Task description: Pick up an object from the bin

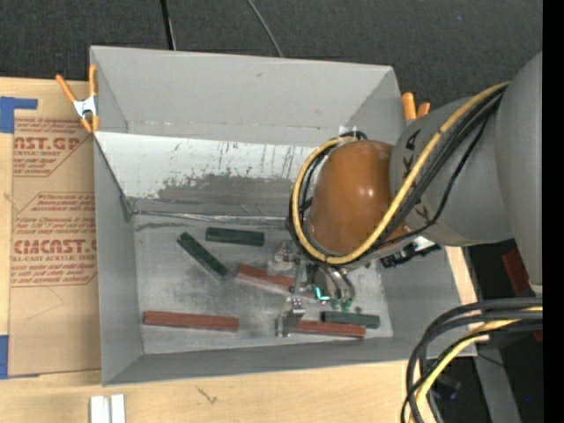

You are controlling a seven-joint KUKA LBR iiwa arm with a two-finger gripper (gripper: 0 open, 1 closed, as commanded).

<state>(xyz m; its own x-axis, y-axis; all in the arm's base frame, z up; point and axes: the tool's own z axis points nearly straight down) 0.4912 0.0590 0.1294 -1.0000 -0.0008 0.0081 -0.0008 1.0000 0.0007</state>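
Red-brown bar point(333, 330) low in bin point(220, 95), tool point(293, 314) at its left end, grip state unclear

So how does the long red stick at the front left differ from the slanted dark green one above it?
The red stick is longer and lies level along the front wall; the dark green stick is shorter and lies at a slant. Both are slim bars, flat on the bin floor.
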